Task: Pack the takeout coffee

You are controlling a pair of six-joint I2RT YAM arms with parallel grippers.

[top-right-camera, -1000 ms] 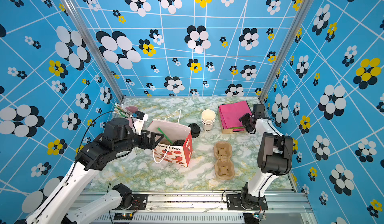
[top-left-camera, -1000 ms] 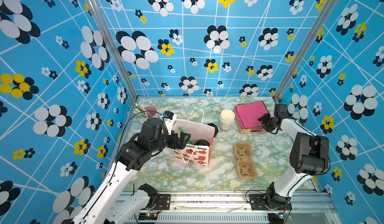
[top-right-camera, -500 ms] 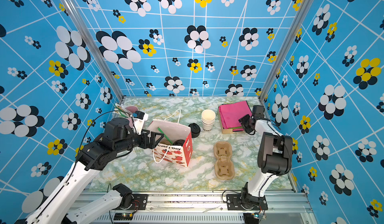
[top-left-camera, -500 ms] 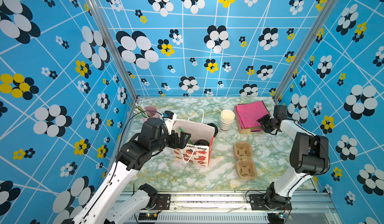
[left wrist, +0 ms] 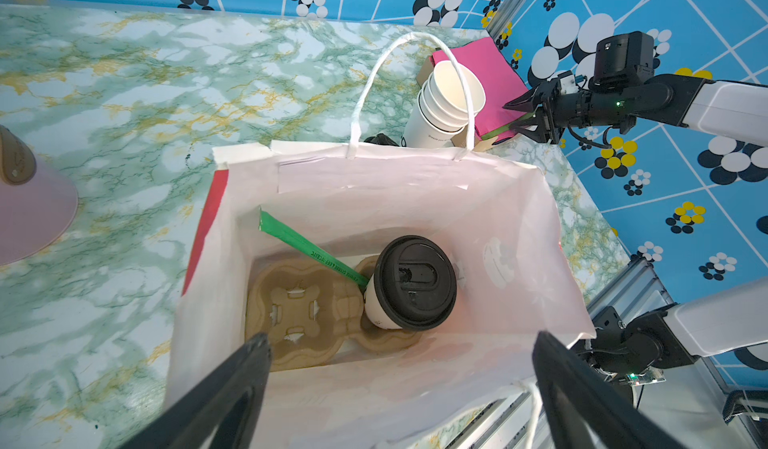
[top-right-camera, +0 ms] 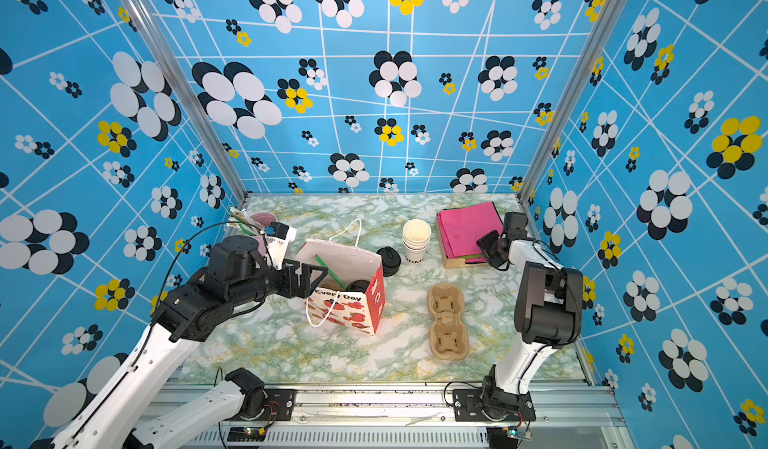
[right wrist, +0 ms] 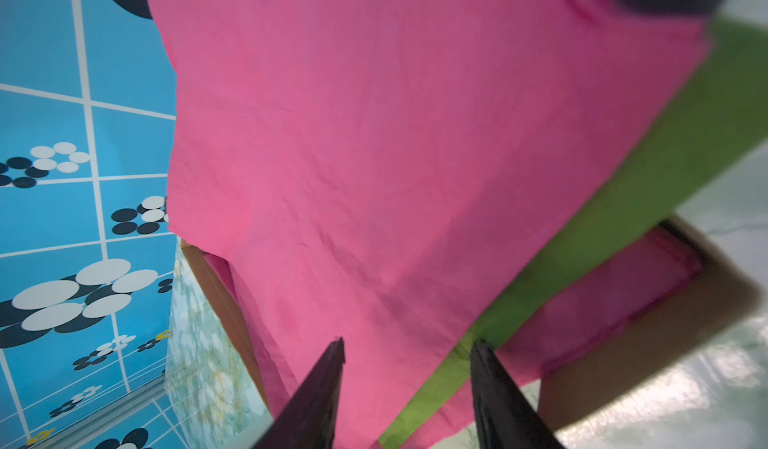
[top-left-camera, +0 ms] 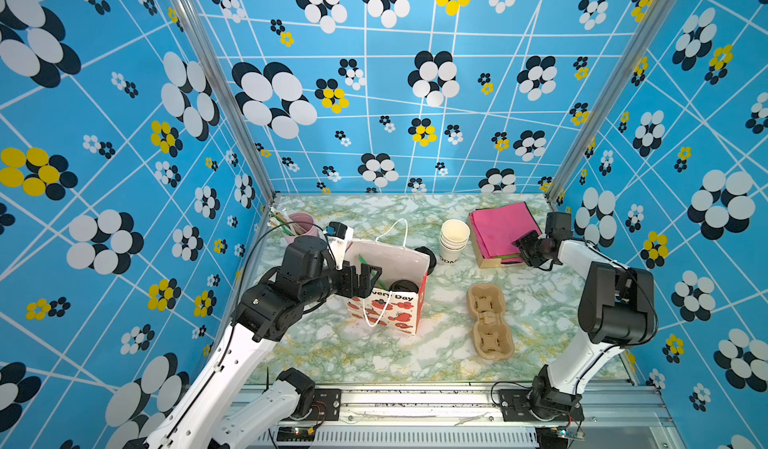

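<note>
Right hand narrowed around napkins, takeout coffee in bag beneath left hand

The marbled green table carried a paper bag standing upright left of the middle. A stack of black lids sat just behind the bag's far right corner, with a stack of white cups beside it. A cardboard box sat at the far right, a brown cup carrier lay right of the bag, and a pink cup stood in the far left corner.
</note>
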